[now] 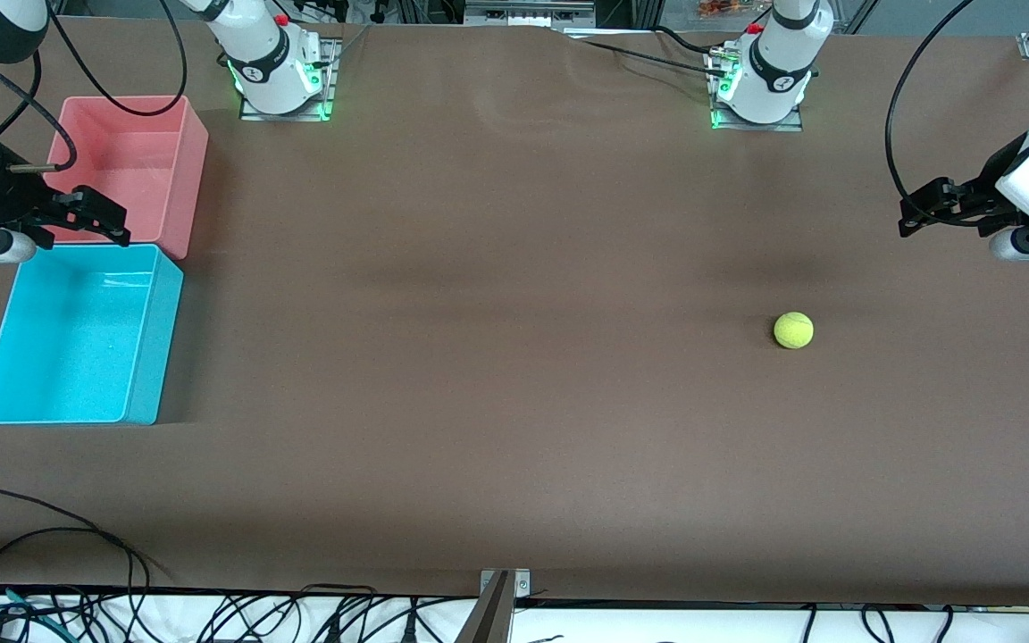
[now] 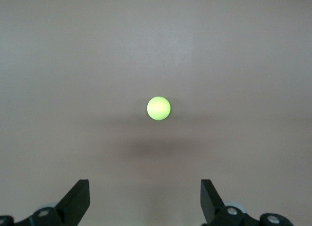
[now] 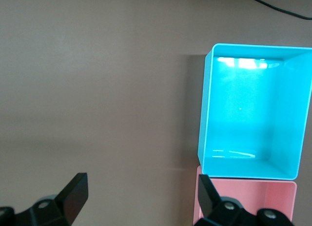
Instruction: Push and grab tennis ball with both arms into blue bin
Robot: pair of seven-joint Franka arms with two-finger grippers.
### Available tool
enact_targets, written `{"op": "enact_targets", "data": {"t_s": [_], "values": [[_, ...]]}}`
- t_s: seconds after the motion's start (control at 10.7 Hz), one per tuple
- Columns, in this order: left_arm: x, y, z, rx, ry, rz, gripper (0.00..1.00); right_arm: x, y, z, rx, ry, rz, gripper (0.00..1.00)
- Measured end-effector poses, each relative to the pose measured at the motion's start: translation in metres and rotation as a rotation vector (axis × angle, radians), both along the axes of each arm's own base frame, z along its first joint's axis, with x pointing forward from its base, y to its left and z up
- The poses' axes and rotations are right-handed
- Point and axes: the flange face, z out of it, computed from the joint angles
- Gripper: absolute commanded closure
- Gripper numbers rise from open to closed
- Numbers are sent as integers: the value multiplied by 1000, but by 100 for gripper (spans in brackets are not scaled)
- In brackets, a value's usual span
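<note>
The tennis ball [image 1: 793, 329] is a small yellow-green ball resting on the brown table toward the left arm's end; it also shows in the left wrist view [image 2: 158, 109]. My left gripper [image 1: 916, 214] [image 2: 145, 184] hangs open above the table near that end, apart from the ball, with nothing between its fingers. The blue bin [image 1: 77, 339] [image 3: 251, 113] stands empty at the right arm's end. My right gripper [image 1: 108, 219] [image 3: 141, 179] is open and empty, up over the edge where the pink bin meets the blue bin.
A pink bin [image 1: 126, 161] [image 3: 253, 201], empty, touches the blue bin and lies farther from the front camera. Both arm bases [image 1: 278, 76] [image 1: 760, 85] stand along the table's back edge. Black cables [image 1: 50, 536] and a metal bracket [image 1: 501, 589] lie at the front edge.
</note>
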Motion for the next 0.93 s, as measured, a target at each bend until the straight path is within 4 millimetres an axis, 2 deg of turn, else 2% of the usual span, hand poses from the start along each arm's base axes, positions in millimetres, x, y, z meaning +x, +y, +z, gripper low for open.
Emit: {"op": "enact_targets", "data": {"t_s": [0.93], "values": [[0, -2, 3, 0, -7, -3, 0, 0, 1, -1, 10, 3, -2, 0]]}}
